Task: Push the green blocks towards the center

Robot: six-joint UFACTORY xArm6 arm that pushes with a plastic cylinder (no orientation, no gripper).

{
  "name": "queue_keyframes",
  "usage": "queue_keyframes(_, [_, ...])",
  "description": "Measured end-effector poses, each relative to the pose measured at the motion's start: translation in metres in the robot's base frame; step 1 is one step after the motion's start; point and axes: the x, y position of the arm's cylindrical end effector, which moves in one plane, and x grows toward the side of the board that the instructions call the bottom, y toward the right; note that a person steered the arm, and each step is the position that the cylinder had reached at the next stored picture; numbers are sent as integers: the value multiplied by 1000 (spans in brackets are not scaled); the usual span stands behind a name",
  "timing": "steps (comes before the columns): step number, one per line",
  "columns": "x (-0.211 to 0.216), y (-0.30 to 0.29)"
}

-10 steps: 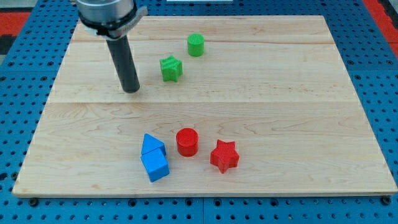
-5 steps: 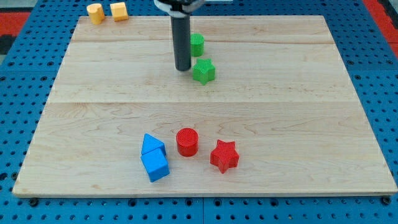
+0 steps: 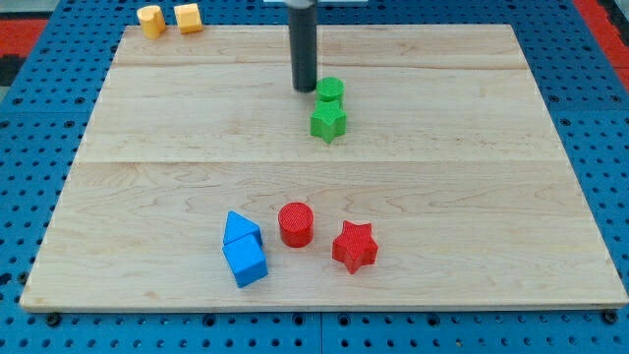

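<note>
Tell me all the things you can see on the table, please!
green cylinder: one, green, above the middle of the board, touching the star below it
green star: one, green, just under the cylinder
red cylinder: one, red, lower middle
red star: one, red, right of the red cylinder
blue blocks: two, blue, lower left, touching
yellow blocks: two, yellow, the view's top left, at the board's edge
wooden board: one, pale wood
my tip: one, dark rod end, just left of the green cylinder

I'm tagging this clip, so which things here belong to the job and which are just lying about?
Job: green cylinder, green star, my tip just to the cylinder's left.

Lying about: red cylinder, red star, two blue blocks, two yellow blocks.
</note>
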Motion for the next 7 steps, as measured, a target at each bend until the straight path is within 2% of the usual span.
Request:
queue_keyframes(1, [-1,28])
queue_keyframes(2, [77,35])
queue_keyframes(3, [86,51])
queue_keyframes(4, [151,118])
queue_keyframes(5, [167,69])
queue_keyframes(6, [139,40])
queue_keyframes(7, [109,49])
